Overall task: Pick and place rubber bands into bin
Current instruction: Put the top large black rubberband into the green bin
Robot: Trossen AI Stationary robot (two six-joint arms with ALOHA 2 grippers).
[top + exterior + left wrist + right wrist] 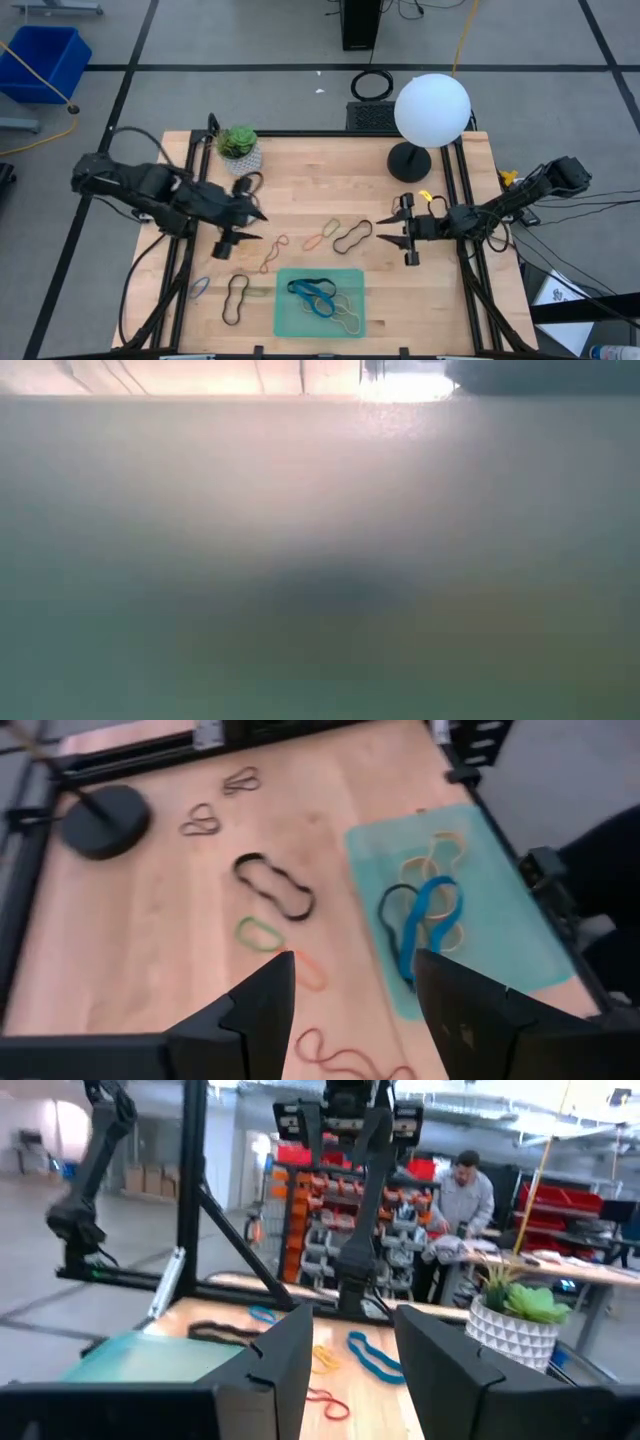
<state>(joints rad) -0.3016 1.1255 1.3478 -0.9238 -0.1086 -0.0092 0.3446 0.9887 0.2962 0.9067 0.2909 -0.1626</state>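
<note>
Left gripper [247, 226] hovers over the left half of the light wooden tabletop [330, 165], fingers spread, nothing between them; right gripper [392, 232] at the right side, also spread and empty. Shallow translucent green bin [287, 318] sits at the front edge, holding blue, black and tan rubber bands [318, 297]. More bands lie loose on the wood — a wavy black loop [352, 236] mid-table, another black loop [236, 299] left of the bin. Potted succulent [239, 147] and white globe lamp [431, 108] stand at the back. Right wrist view alone shows the room — shelving and a person [467, 1192] at a bench. Low view is a blur.
</note>
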